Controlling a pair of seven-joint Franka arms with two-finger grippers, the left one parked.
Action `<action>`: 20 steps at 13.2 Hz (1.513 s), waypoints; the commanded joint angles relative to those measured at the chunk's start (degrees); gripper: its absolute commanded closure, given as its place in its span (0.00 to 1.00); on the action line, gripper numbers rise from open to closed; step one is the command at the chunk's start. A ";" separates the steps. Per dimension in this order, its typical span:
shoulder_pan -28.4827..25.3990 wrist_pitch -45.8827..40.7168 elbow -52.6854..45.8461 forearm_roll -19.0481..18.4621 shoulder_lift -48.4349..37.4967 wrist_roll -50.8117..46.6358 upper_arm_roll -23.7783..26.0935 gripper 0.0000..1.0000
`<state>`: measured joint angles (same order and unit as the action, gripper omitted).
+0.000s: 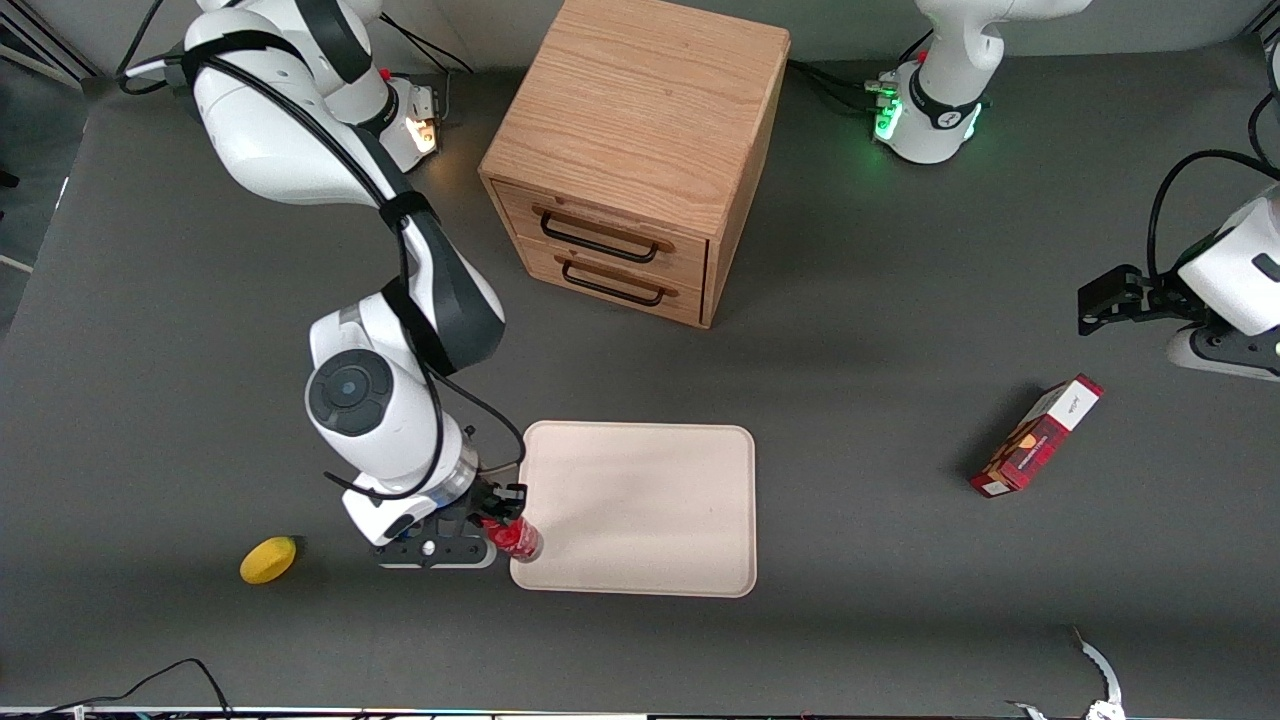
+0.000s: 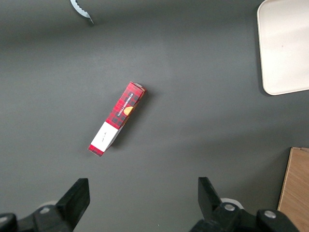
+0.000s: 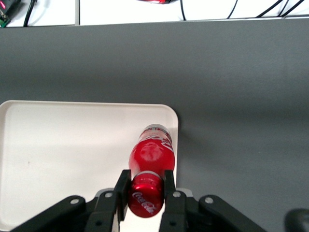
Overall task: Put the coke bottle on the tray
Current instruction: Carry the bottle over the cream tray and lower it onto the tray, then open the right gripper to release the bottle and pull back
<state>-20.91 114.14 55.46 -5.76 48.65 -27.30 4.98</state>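
Note:
The coke bottle (image 1: 515, 537) has a red cap, a red label and a clear base. My right gripper (image 1: 497, 522) is shut on its cap end. It holds the bottle over the corner of the cream tray (image 1: 640, 505) that lies nearest the front camera, toward the working arm's end. In the right wrist view the gripper (image 3: 145, 186) clamps the red cap between both fingers (image 3: 121, 187). The bottle (image 3: 150, 157) hangs upright just inside the tray's rim (image 3: 175, 128). I cannot tell whether its base touches the tray.
A wooden two-drawer cabinet (image 1: 635, 150) stands farther from the front camera than the tray. A yellow lemon (image 1: 268, 559) lies beside my gripper toward the working arm's end. A red-and-white carton box (image 1: 1037, 436) lies toward the parked arm's end; it also shows in the left wrist view (image 2: 117, 118).

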 commanded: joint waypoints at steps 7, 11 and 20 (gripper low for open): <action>-1.76 1.17 -2.73 -0.92 3.91 -3.03 -1.29 1.00; -1.76 1.87 -2.55 -0.92 4.26 -4.25 -1.29 0.95; -2.12 1.70 -2.46 -1.10 3.74 -6.37 -1.37 0.00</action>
<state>-22.15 116.06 54.72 -5.76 52.03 -31.56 4.50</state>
